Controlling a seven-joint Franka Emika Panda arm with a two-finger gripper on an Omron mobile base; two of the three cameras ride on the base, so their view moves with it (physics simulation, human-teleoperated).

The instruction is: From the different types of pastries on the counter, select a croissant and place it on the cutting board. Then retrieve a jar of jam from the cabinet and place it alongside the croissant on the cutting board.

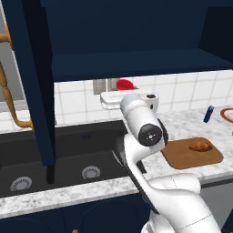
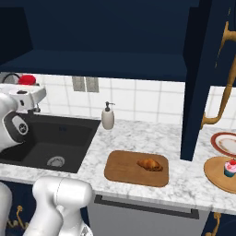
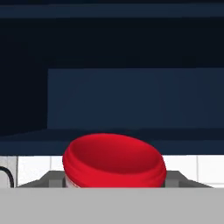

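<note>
My gripper (image 1: 122,89) is shut on the jar of jam (image 1: 124,83), whose red lid (image 3: 113,159) sits between the fingertips in the hand view. The jar (image 2: 26,79) hangs just below the front of the open navy cabinet (image 1: 127,41), above the sink. Behind it the cabinet's dark inside (image 3: 131,100) shows. The golden croissant (image 1: 200,145) (image 2: 149,164) lies on the brown cutting board (image 1: 182,158) (image 2: 122,173), on the marble counter (image 2: 138,136) to the right of the arm. A pink-frosted cupcake (image 2: 229,168) stands at the far right.
A dark sink (image 1: 68,154) (image 2: 46,138) lies below the gripper. Both cabinet doors (image 1: 32,82) (image 2: 203,78) stand open, their brass handles (image 1: 9,91) (image 2: 223,87) jutting out. A soap dispenser (image 2: 108,116) stands behind the board. The cupcake rests on a round wooden plate (image 2: 214,177).
</note>
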